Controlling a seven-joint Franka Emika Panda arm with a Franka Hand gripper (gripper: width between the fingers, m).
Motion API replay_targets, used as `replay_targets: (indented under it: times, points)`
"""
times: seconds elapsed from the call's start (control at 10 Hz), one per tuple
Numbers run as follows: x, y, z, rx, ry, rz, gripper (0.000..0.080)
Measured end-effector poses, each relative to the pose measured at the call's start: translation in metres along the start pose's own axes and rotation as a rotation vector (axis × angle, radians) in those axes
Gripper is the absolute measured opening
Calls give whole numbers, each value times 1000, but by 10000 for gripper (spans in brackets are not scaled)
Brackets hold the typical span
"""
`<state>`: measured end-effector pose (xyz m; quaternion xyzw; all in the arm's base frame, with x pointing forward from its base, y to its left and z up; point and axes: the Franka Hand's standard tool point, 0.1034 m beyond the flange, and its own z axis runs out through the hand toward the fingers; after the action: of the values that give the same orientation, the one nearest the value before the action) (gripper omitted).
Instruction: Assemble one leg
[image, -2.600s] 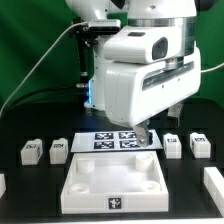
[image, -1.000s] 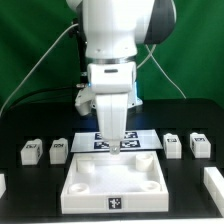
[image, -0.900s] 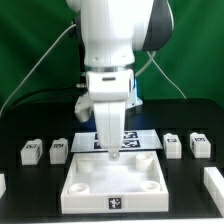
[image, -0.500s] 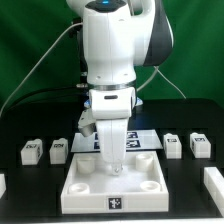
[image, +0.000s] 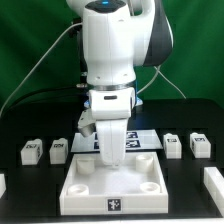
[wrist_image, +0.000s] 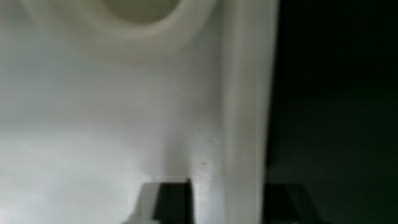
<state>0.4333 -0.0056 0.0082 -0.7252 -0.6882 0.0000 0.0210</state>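
The large white square top (image: 80, 190) lies at the front middle of the table. My gripper (image: 112, 161) is lowered onto its far rim. In the wrist view the two dark fingers (wrist_image: 171, 200) stand one on each side of the top's white wall (wrist_image: 246, 100), and the gripper (wrist_image: 226, 192) is still closing on that rim. Small white legs with marker tags lie apart from the gripper: two at the exterior view's left (image: 31, 151) (image: 59, 149) and two at its right (image: 172, 144) (image: 199, 145). None is held.
The marker board (image: 145, 140) lies just behind the top, partly hidden by my arm. Two more white parts sit at the edges of the exterior view, one at its right (image: 213, 181) and one at its left (image: 2, 185). A cable hangs at the back left.
My arm swung upright over the table's middle and came down from above the marker board onto the top's far rim. In the last half second it has barely moved.
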Motion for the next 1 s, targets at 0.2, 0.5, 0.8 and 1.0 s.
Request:
replay_targets:
  times: [0.2, 0.5, 0.8, 1.0]
  points:
    - [0, 1, 0, -4, 0, 0, 57]
    - [0, 1, 0, -4, 0, 0, 57]
    - [3, 3, -1, -15, 2, -8, 57]
    - [26, 12, 0, -54, 17, -55, 57]
